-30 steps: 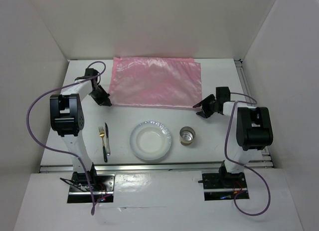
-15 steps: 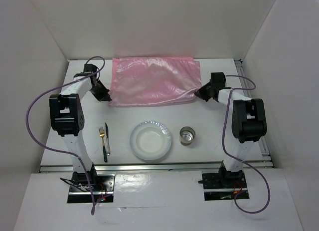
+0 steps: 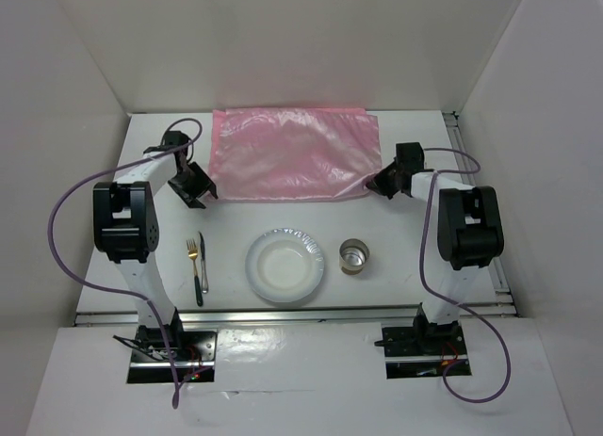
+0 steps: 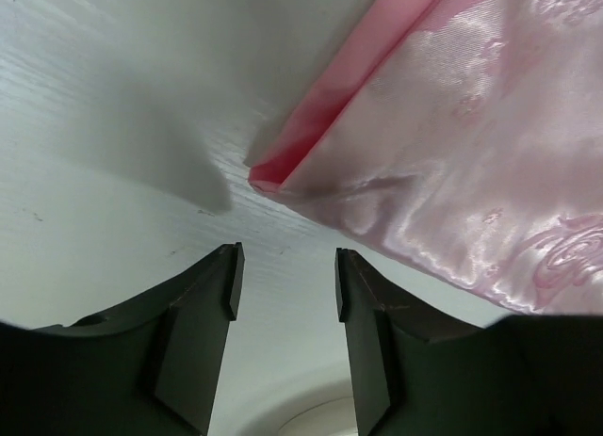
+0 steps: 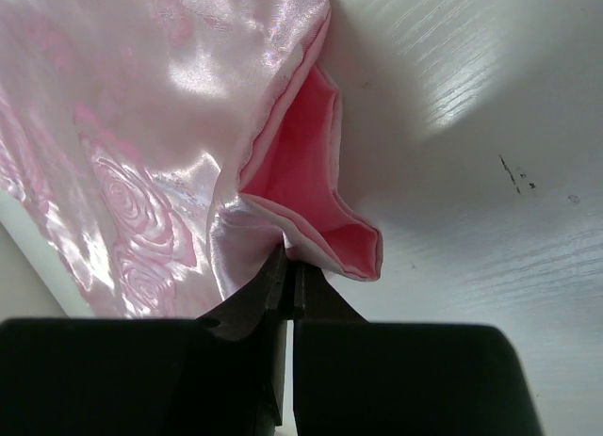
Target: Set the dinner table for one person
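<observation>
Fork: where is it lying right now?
In the top view, the fork lies near-left on the table, just left of the knife, with the plate further right.

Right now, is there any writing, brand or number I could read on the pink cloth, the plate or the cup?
None: no text can be read in any view.
The pink cloth carries only a woven rose pattern, no lettering.
The plate and the cup show no marks at this size.
</observation>
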You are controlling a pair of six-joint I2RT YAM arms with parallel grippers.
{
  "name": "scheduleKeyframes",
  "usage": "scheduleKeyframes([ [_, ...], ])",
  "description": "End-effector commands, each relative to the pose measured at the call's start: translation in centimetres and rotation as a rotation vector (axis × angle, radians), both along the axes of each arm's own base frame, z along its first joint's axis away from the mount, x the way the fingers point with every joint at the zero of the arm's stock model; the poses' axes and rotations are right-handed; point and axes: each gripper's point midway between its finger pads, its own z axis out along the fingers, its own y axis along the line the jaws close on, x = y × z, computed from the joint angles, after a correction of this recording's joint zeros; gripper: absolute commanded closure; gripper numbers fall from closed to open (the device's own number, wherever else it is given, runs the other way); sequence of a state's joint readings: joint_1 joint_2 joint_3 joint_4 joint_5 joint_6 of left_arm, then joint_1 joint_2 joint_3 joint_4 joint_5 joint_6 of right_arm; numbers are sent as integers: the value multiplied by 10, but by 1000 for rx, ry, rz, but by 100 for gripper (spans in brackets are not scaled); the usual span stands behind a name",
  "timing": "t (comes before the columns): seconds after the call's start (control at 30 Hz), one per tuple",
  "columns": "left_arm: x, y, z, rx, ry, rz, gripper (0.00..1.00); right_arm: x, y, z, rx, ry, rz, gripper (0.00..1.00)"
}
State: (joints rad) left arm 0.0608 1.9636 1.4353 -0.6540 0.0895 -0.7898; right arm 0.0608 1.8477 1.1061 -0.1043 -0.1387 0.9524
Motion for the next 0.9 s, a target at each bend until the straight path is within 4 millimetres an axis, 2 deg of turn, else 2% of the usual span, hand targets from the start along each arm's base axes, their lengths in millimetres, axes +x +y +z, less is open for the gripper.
scheduleKeyframes([
  [0.0,8,3,17,9,-60,35,39,1,4,12,-7,-36,15,100],
  [0.13,21,5,22,21,-93,39,41,2,4,16,-7,-46,15,100],
  [0.33,29,13,21,35,-89,64,40,2,3,16,-13,-47,22,100],
  [0.57,29,13,2,33,-46,63,39,1,5,16,-5,-47,29,100],
  [0.8,26,20,-3,50,-28,78,37,1,5,16,-5,-47,29,100],
  [0.87,29,20,-11,50,-14,78,37,1,5,16,-5,-47,29,100],
])
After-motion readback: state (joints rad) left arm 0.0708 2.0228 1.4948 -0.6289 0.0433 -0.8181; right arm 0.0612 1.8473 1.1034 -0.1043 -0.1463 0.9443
